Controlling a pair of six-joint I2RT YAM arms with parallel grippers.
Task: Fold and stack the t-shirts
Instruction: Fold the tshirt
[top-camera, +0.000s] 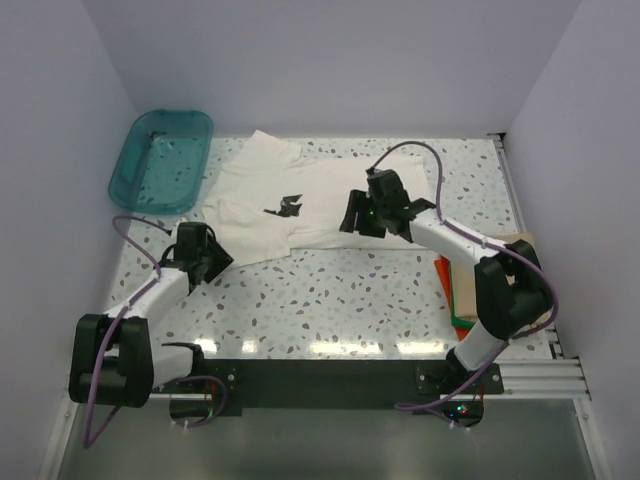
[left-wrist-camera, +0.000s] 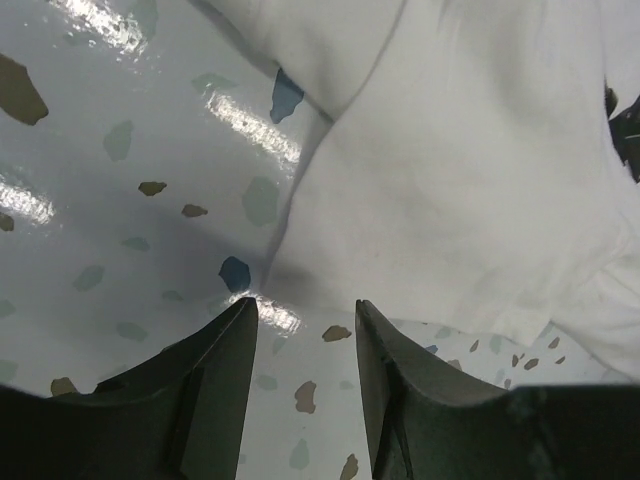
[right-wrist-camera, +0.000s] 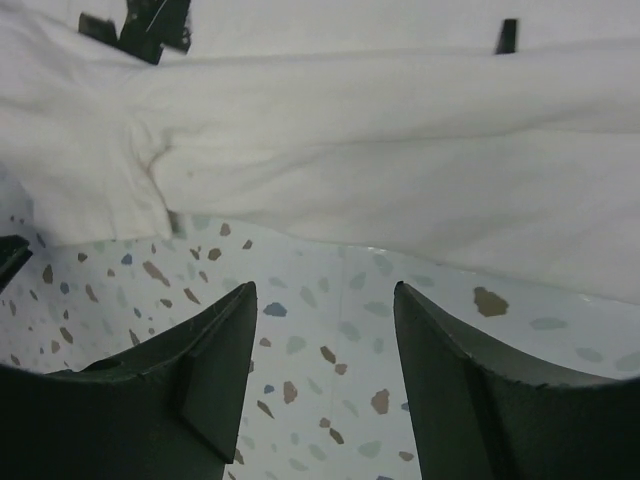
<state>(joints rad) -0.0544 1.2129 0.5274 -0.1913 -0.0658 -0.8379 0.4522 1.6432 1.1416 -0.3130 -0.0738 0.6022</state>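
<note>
An off-white t-shirt (top-camera: 270, 195) with a small dark mark (top-camera: 285, 206) lies partly folded on the terrazzo table, towards the back middle. My left gripper (top-camera: 215, 258) is open and empty just off the shirt's near left corner; in the left wrist view its fingers (left-wrist-camera: 235, 360) hover over bare table below the cloth (left-wrist-camera: 470, 170). My right gripper (top-camera: 362, 215) is open and empty above the shirt, right of its middle; the cloth (right-wrist-camera: 380, 130) fills the top of the right wrist view. A stack of tan, orange-red and green shirts (top-camera: 462, 290) lies at the right edge under the right arm.
A teal translucent plastic tub (top-camera: 162, 160) stands at the back left corner. White walls close in the table on the left, back and right. A black rail (top-camera: 330, 380) with both arm bases runs along the near edge.
</note>
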